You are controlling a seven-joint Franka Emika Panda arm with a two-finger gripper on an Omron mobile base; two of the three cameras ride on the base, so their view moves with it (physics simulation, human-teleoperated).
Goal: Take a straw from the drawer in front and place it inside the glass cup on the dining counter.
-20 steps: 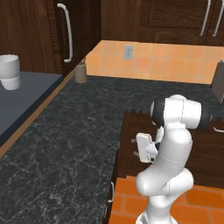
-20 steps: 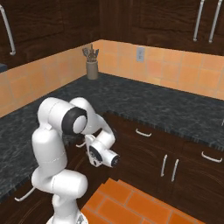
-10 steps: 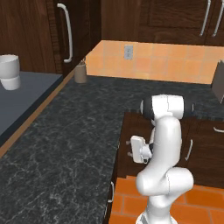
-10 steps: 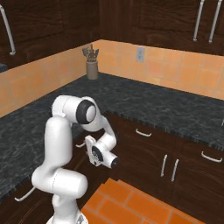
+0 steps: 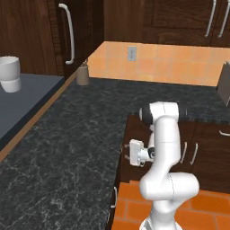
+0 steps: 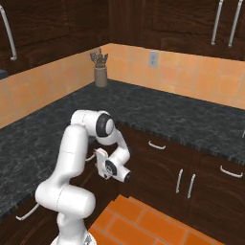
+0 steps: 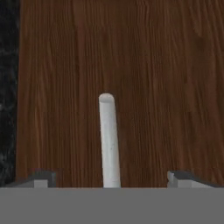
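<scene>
My gripper is open. Its two fingertips stand on either side of the slim silver handle of the dark-brown drawer, close to the closed front. From the left base view the gripper hangs low beside the cabinet face under the black counter. In the right base view the gripper points at that same face. A whitish glass cup stands on a grey-blue top at the far left; I cannot tell whether that top is the dining counter. The straw is out of view.
A black speckled counter runs along an L-shaped corner. A utensil holder stands at the orange tiled backsplash. Cabinet doors with silver handles line the right side. Orange brick floor lies below.
The arm has folded in and brought the hand closer to the drawer front. The jaws have stayed open.
</scene>
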